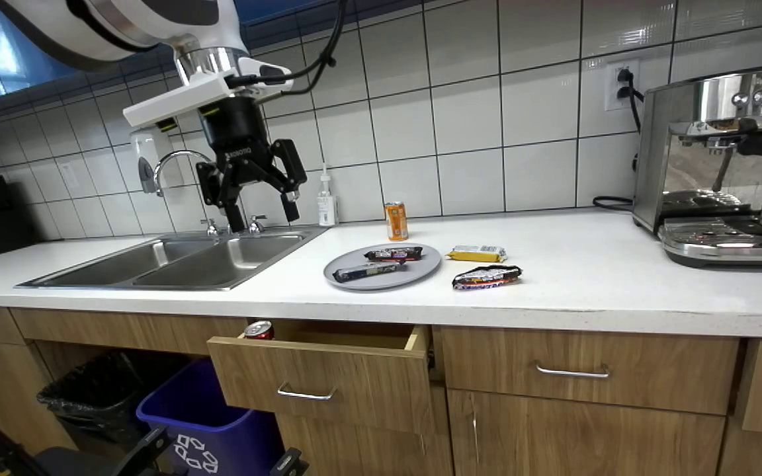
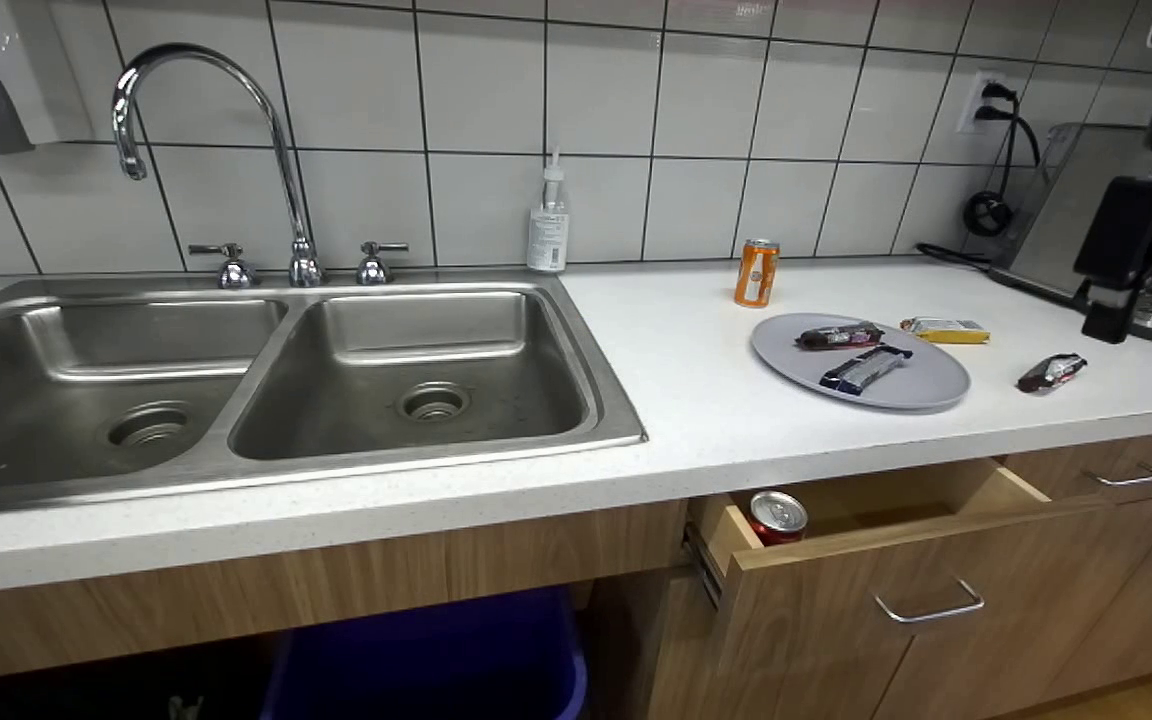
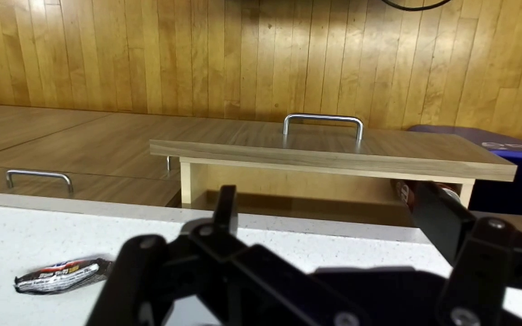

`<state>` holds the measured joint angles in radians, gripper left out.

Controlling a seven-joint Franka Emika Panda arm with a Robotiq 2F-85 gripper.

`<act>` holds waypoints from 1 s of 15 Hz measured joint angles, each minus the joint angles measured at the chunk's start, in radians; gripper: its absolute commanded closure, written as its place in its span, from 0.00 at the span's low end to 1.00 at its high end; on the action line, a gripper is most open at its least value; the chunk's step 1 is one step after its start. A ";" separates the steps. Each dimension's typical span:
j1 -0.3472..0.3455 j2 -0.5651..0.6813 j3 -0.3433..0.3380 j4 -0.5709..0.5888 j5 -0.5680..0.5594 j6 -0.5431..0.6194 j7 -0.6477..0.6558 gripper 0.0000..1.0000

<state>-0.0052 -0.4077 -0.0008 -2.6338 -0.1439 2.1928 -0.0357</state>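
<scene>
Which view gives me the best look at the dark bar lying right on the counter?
The wrist view: the bar appears largest there, its printing visible, though the gripper may hide its very end. Both exterior views show it whole, but smaller.

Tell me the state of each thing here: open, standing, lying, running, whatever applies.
Robot gripper: open, holding nothing
Drawer: pulled open
Red can: upright inside the drawer
Orange can: upright on the counter
Plate: flat, carrying two wrapped bars
Yellow-wrapped bar: lying on the counter
Loose dark-wrapped bar: lying on the counter
Faucet: no water running
Pump bottle: upright
Recycling bin: upright, open-topped
Coffee machine: standing; power state unclear
</scene>
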 measured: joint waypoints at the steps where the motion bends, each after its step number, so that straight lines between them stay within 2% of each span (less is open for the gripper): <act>1: 0.000 0.004 0.000 -0.009 0.000 0.016 0.001 0.00; 7: -0.005 0.051 0.000 -0.051 -0.001 0.132 0.012 0.00; 15: -0.022 0.176 0.000 -0.072 -0.006 0.299 0.045 0.00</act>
<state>-0.0269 -0.2312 -0.0008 -2.7054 -0.1502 2.4914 0.0097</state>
